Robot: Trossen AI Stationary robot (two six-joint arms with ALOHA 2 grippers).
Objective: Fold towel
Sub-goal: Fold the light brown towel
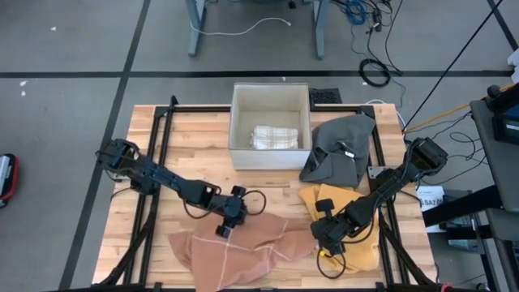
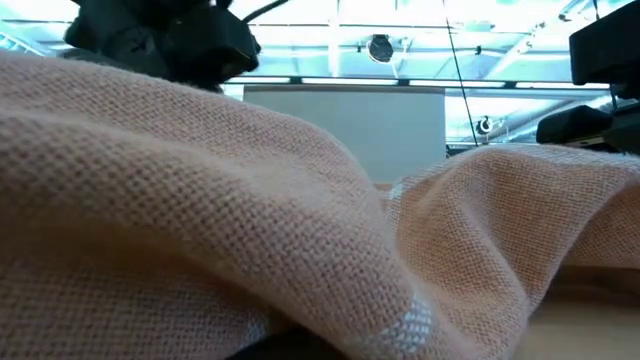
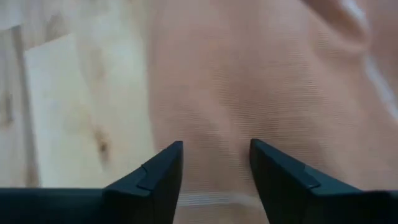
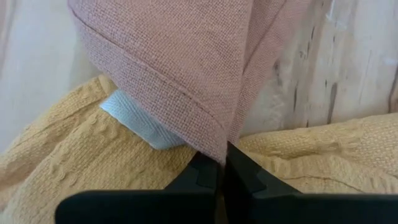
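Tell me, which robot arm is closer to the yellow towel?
Right. The right end effector is shut on the pink towel directly over the yellow towel. The left end effector hovers open above the pink towel, farther away.

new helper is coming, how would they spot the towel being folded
On the wooden table, look in front of the white box, at the near edge. The pink towel lies rumpled there, between both arms. The yellow cloth and grey cloth lie to its right.
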